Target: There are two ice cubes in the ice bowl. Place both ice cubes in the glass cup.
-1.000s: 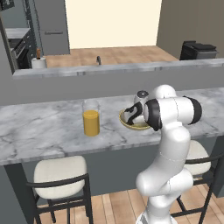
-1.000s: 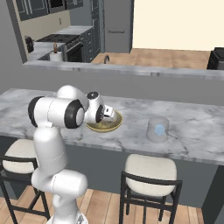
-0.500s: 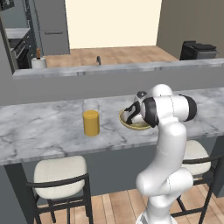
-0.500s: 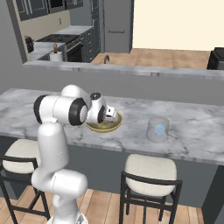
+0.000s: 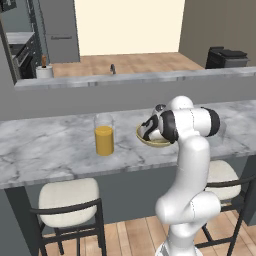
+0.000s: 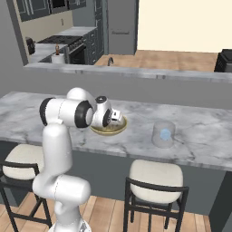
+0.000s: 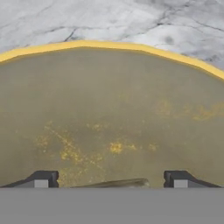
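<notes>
Ice bowl (image 7: 109, 100) directly under gripper (image 7: 111, 178) | jaws spread wide; nothing between them

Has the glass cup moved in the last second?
No. The glass cup stands where it did, to the right of the bowl on the counter.

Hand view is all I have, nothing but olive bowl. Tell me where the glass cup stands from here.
Observer: The glass cup stands on the marble counter, apart from the ice bowl, on the arm's right.
Operator: Report what's inside it.
Observer: One pale-blue ice cube sits in it.
Operator: Name whatever is on the bowl's other side.
Observer: A tall glass of orange liquid, upright, apart from the bowl on its left.
</notes>
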